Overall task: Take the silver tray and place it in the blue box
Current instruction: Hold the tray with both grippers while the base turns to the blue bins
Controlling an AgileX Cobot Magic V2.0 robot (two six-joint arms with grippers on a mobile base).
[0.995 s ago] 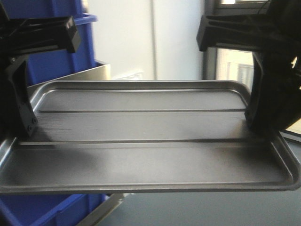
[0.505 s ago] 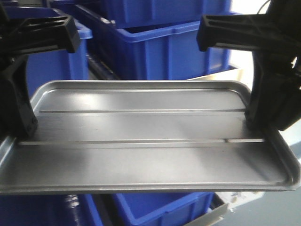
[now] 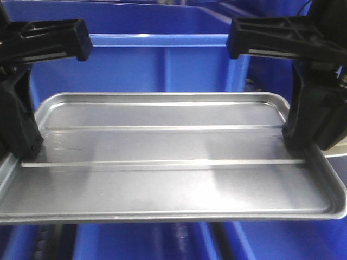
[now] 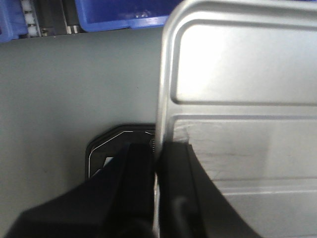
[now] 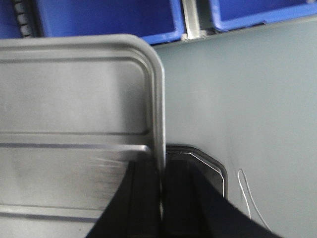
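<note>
The silver tray is held level in the air, its two long ribs running left to right. My left gripper is shut on its left rim and my right gripper is shut on its right rim. In the left wrist view the left gripper pinches the tray edge between both fingers. The right wrist view shows the same for the right gripper on the tray. The blue box fills the view right behind the tray, its rim above the tray's far edge.
More blue crates stand in a row ahead, with a metal rail between two of them. Grey floor lies below the tray. A dark rounded plate sits under the left fingers. A thin white wire lies on the floor.
The tray stays clamped in both grippers. The background has swung from a white wall and window to stacked blue crates, and now one blue crate fills the view behind the tray.
</note>
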